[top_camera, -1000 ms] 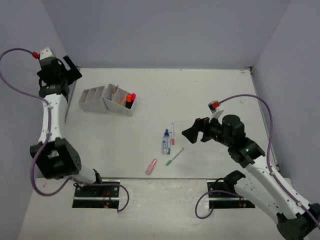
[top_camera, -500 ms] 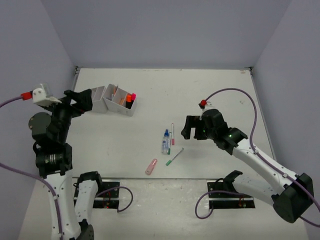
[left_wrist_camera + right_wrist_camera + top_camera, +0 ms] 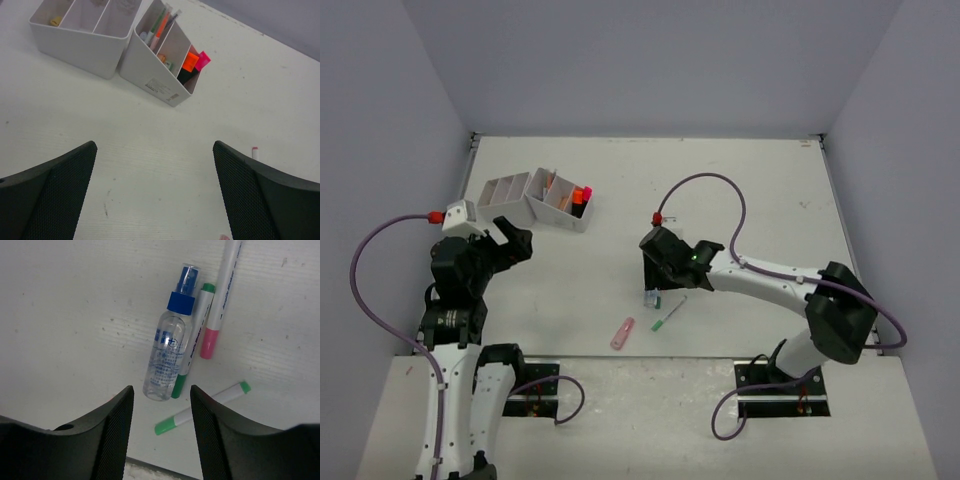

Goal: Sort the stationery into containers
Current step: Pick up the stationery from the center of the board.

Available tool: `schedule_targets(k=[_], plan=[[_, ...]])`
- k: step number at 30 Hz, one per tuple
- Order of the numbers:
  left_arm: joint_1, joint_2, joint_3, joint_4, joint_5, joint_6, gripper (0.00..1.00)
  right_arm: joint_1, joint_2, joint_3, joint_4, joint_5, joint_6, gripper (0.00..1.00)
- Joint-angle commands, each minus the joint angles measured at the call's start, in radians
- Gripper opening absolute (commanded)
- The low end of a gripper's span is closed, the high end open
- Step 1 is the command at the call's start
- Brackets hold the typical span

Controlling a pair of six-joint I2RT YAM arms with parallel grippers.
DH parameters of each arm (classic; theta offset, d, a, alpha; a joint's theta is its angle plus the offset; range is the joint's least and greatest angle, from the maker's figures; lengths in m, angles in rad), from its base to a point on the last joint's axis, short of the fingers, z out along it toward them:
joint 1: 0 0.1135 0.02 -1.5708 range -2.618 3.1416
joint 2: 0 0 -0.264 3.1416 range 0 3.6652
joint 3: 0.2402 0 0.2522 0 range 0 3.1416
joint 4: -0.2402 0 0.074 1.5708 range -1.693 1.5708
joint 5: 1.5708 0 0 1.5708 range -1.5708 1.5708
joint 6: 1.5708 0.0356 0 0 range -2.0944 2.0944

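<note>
Right claw (image 3: pixel 161 392) is low over counter (image 3: pixel 60 315), jaws part open, fingertips level w/ base end of clear blue-capped bottle (image 3: pixel 167 352), one finger either side. A small gap shows each side and nothing is gripped. Bottle lies flat at approx. counter centre, cap pointing away from claw. Green-capped marker (image 3: pixel 194 335) lies alongside, touching bottle on the wrist view's right. Pink-banded pen (image 3: pixel 222 295) is just beside that marker, on the side away from bottle. Green-ended marker (image 3: pixel 227 392) lies at an angle near bottle base, not touching it. In top view, pink highlighter (image 3: pixel 622 332) lies alone, nearer the arm bases, apart from the group. Left claw (image 3: pixel 154 150) is raised over bare counter, jaws fully spread, holding nothing, facing the containers and well apart from the loose items. Two white containers stand side by side toward far-left of counter. Low tray (image 3: pixel 75 42) has 3 compts. in view, w/ a small yellowish item (image 3: pixel 55 21) in the left one; type cannot be told. Slanted organiser (image 3: pixel 155 70) stands just beside the tray, corners close or touching, cannot tell which. Its nearest compt. holds orange highlighter (image 3: pixel 190 62) and another pink highlighter, caps sticking up past rim. Thin pens (image 3: pixel 161 25) stand in far compt.
</note>
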Motion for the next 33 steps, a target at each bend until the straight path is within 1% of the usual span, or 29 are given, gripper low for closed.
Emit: schedule_targets(k=[1,5,11,22,27,33], plan=[[-0.011,-0.038,-0.021,0.062,-0.022,0.013,1.00,0.031,0.089,0.083,-0.007,0.063,0.071,0.49],[-0.034,-0.051,-0.028,0.065,-0.027,0.011,1.00,0.040,0.148,0.105,-0.014,0.083,0.089,0.45],[-0.060,-0.060,-0.033,0.066,-0.024,0.011,1.00,0.039,0.199,0.128,-0.020,0.091,0.097,0.42],[-0.067,-0.076,-0.036,0.067,-0.023,0.012,1.00,0.040,0.287,0.162,-0.038,0.131,0.124,0.39],[-0.067,-0.076,-0.035,0.066,-0.023,0.012,1.00,0.048,0.300,0.159,-0.024,0.133,0.121,0.34],[-0.066,-0.080,-0.035,0.067,-0.027,0.012,1.00,0.049,0.339,0.183,-0.021,0.121,0.108,0.33]])
